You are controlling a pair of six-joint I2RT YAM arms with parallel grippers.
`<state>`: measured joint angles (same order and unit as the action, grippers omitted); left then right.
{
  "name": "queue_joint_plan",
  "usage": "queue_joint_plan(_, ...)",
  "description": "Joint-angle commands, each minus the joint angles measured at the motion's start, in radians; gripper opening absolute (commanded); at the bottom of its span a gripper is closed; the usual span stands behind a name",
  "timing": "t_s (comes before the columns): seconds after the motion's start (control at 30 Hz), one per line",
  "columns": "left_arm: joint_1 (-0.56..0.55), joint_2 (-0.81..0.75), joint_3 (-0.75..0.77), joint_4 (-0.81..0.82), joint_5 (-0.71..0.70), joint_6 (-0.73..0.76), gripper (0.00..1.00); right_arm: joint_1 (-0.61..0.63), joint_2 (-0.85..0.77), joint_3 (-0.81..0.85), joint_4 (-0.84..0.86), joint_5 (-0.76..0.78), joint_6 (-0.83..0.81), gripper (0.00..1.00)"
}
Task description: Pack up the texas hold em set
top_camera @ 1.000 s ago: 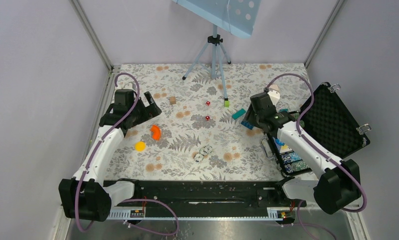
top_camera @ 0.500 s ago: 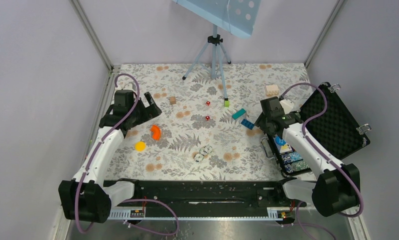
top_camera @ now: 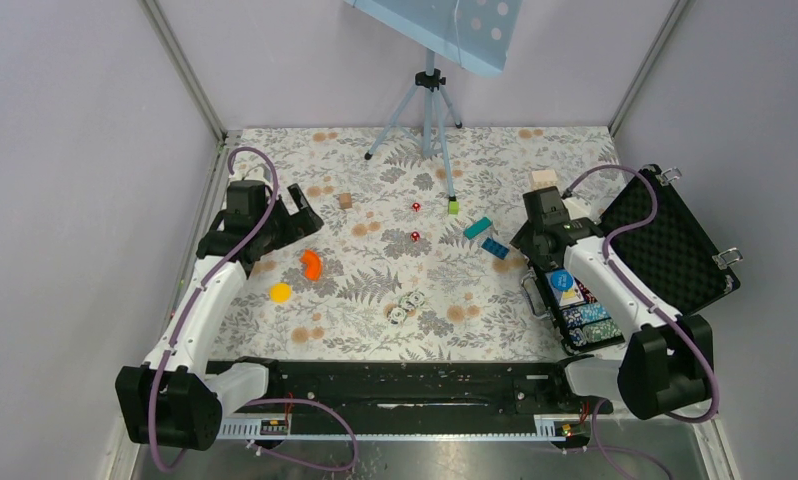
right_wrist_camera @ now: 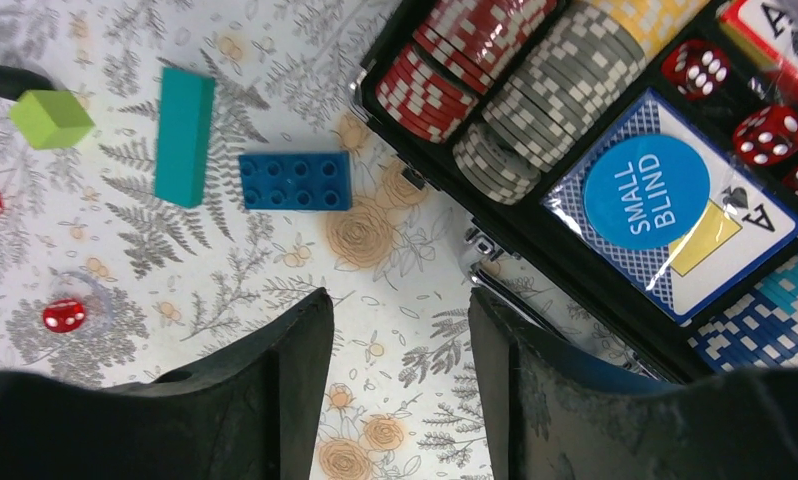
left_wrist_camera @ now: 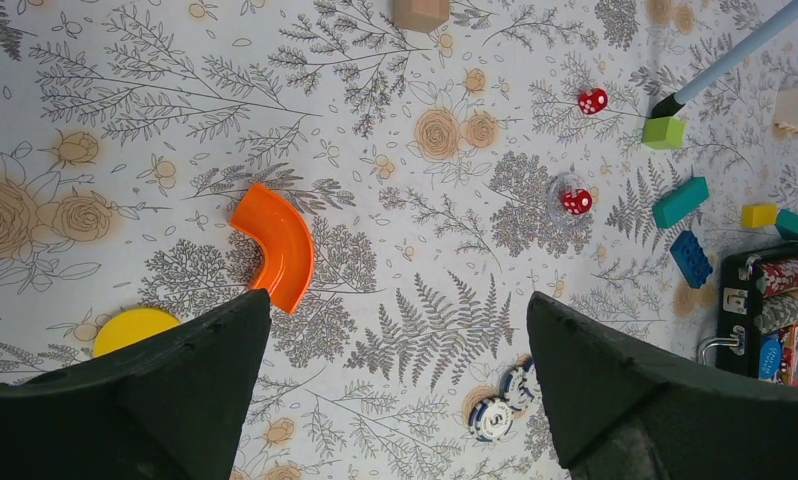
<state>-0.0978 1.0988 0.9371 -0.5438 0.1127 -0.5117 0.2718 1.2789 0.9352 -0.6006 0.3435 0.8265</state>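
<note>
The black case (top_camera: 675,240) lies open at the right, its foam lid tipped back. Its tray (right_wrist_camera: 575,255) holds rows of red, grey and blue chips, a Small Blind card (right_wrist_camera: 660,190) and red dice (right_wrist_camera: 770,130). My right gripper (top_camera: 535,250) (right_wrist_camera: 400,300) hangs open over bare cloth just left of the case's handle side, with nothing between its fingers. Loose chips (top_camera: 405,305) (left_wrist_camera: 505,400) lie mid-table. Two red dice (top_camera: 415,207) (top_camera: 414,236) sit farther back. My left gripper (top_camera: 293,212) (left_wrist_camera: 400,300) is wide open and empty, high over the left side.
An orange curved piece (top_camera: 312,264) and a yellow disc (top_camera: 280,292) lie near the left arm. A teal brick (top_camera: 477,227), blue brick (top_camera: 494,247), green cube (top_camera: 454,207) and tripod (top_camera: 430,110) stand behind centre. A beige block (top_camera: 543,179) sits behind the case.
The right arm has swung right and nearer, from over the blue brick to the case's left edge. The left arm has not moved.
</note>
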Motion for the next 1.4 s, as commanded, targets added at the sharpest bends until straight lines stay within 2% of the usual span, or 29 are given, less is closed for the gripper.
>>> queue_joint_plan(0.0, 0.004, -0.015, -0.01, 0.047, 0.028, 0.013, 0.99, -0.003, 0.018, -0.033, 0.0, -0.03, 0.057, 0.59)
queue_joint_plan(0.1, 0.005, -0.013, -0.011, 0.047, 0.035, 0.012, 0.99, 0.018, 0.033, -0.009, 0.019, -0.038, 0.034, 0.56)
queue_joint_plan(0.23, 0.005, -0.012, -0.011, 0.047, 0.034, 0.014, 0.99, 0.118, 0.079, 0.082, 0.019, 0.011, -0.011, 0.56)
queue_joint_plan(0.63, 0.004, -0.008, -0.011, 0.042, 0.044, 0.022, 0.99, 0.308, 0.462, 0.449, 0.018, -0.144, -0.082, 0.57)
queue_joint_plan(0.9, 0.005, -0.011, -0.012, 0.039, 0.039, 0.026, 0.99, 0.353, 0.635, 0.61, 0.008, -0.201, -0.082, 0.56)
queue_joint_plan(1.13, 0.006, -0.01, -0.012, 0.037, 0.042, 0.026, 0.99, 0.357, 0.704, 0.667, -0.017, -0.191, -0.035, 0.56)
queue_joint_plan(1.37, 0.005, -0.009, -0.011, 0.04, 0.046, 0.024, 0.99, 0.343, 0.618, 0.614, -0.054, -0.062, -0.021, 0.57)
